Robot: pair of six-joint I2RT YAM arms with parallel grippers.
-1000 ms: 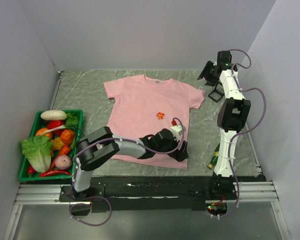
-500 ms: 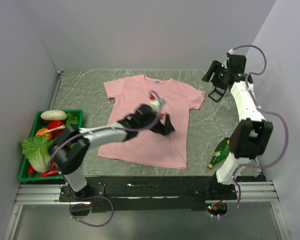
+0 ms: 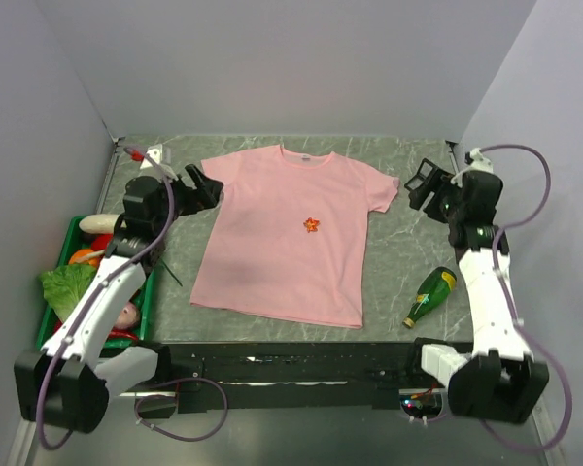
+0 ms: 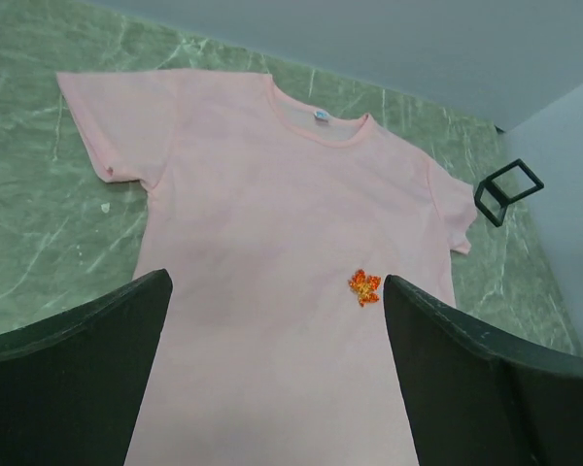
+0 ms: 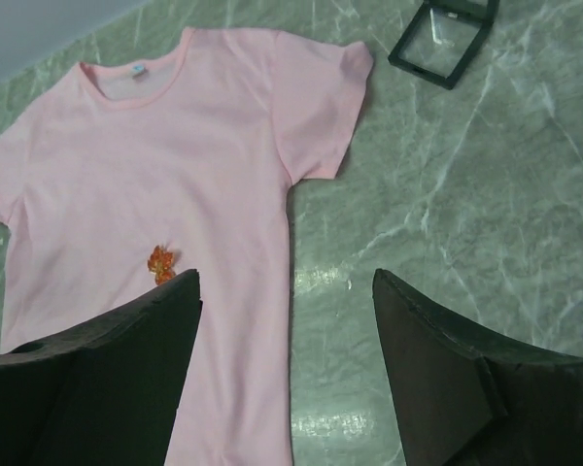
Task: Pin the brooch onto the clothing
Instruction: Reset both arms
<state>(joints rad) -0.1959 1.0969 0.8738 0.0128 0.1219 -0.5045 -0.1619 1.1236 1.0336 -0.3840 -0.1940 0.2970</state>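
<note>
Orange brooch (image 3: 313,225) on the clothing (image 3: 262,262) — apparently pinned — left hand (image 4: 277,282) and right hand (image 5: 287,277) both wide open, empty.

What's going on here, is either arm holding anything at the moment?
Neither arm holds anything. The shirt lies flat on the table with the brooch on its chest. The left end effector hangs off one side of the shirt and the right end effector off the other, both open, empty and well clear of the brooch. Whether the pin is actually fastened through the fabric cannot be told from these views.
</note>
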